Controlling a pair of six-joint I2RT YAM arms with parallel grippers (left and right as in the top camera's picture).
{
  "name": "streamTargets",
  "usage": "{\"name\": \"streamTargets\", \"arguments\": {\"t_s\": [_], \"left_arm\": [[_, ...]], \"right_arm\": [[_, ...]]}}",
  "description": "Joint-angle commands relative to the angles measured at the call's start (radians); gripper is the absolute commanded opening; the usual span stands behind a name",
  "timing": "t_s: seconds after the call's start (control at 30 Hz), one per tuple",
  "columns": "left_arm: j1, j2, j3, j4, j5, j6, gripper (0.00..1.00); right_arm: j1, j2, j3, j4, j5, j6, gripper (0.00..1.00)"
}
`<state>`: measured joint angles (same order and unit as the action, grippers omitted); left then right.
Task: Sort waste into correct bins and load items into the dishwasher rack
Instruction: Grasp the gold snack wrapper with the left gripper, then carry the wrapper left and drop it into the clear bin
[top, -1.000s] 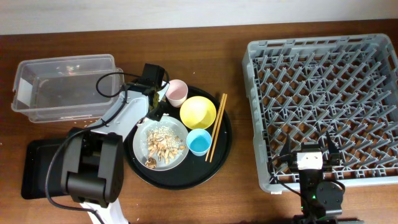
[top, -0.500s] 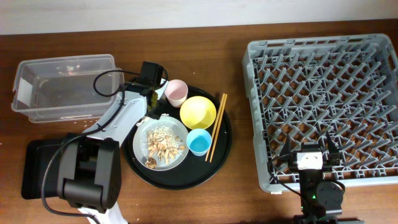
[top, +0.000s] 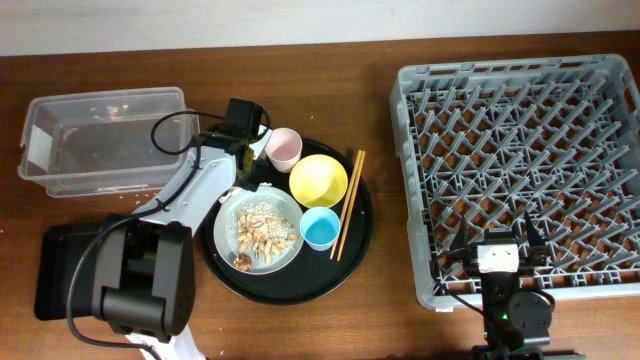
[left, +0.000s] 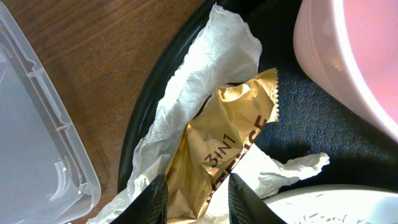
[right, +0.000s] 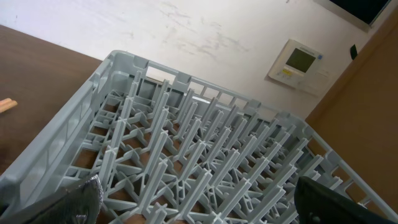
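A crumpled white-and-gold paper wrapper (left: 230, 137) lies on the left rim of the round black tray (left: 140, 118), between the pink cup (left: 354, 56) and the clear tub (left: 31, 124). My left gripper (left: 198, 202) is closing on it, one finger on each side of the gold part. In the overhead view my left gripper (top: 247, 177) sits beside the pink cup (top: 284, 148). The grey plate (top: 224, 225) carries beige food scraps (top: 262, 232). The yellow bowl (top: 318, 180), blue cup (top: 320, 229) and chopsticks (top: 347, 205) rest on the tray. My right gripper (right: 199, 205) stands open over the grey rack (right: 186, 155).
The clear tub (top: 100, 140) stands at the far left, with the small flat black tray (top: 60, 270) in front of it. The left arm's base partly covers that tray. The rack (top: 520, 170) fills the right side of the table, and my right gripper (top: 497, 238) is at its near edge.
The left arm has shifted slightly up at the tray's rim. The right arm has not moved.
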<state>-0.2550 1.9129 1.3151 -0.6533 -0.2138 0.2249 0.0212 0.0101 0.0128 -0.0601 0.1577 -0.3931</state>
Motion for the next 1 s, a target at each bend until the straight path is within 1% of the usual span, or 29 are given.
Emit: {"name": "streamTargets", "arguments": {"t_s": [0.0, 0.13, 0.17, 0.2, 0.33, 0.43, 0.5, 0.57, 0.83, 0.97], "left_arm": [[0.001, 0.017, 0.008, 0.002, 0.011, 0.016, 0.31], [0.001, 0.056, 0.008, 0.003, 0.011, 0.016, 0.31], [0.001, 0.056, 0.008, 0.006, 0.007, 0.016, 0.3], [0.0, 0.056, 0.008, 0.011, 0.007, 0.016, 0.27], [0.0, 0.056, 0.025, -0.004, 0.008, 0.014, 0.25], [0.0, 0.056, 0.047, -0.032, 0.008, 0.011, 0.18], [0.0, 0.056, 0.048, -0.037, 0.008, -0.007, 0.16], [0.0, 0.043, 0.048, -0.044, 0.008, -0.018, 0.01], [0.0, -0.087, 0.048, -0.055, 0.034, -0.056, 0.01], [0.001, -0.136, 0.048, -0.073, 0.034, -0.111, 0.01]], "right_arm": [[-0.002, -0.006, -0.007, -0.004, 0.015, 0.005, 0.99], [-0.002, -0.006, -0.007, -0.004, 0.015, 0.005, 0.99], [-0.002, -0.006, -0.007, -0.004, 0.014, 0.005, 0.99], [-0.002, -0.006, -0.007, -0.004, 0.015, 0.005, 0.99], [-0.002, -0.006, -0.007, -0.004, 0.015, 0.005, 0.99], [-0.002, -0.006, -0.007, -0.004, 0.014, 0.005, 0.99], [-0.002, -0.006, -0.007, -0.004, 0.014, 0.005, 0.99], [-0.002, -0.006, -0.007, -0.004, 0.014, 0.005, 0.99], [-0.002, -0.006, -0.007, -0.004, 0.014, 0.005, 0.99], [-0.002, -0.006, -0.007, -0.004, 0.014, 0.005, 0.99]]}}
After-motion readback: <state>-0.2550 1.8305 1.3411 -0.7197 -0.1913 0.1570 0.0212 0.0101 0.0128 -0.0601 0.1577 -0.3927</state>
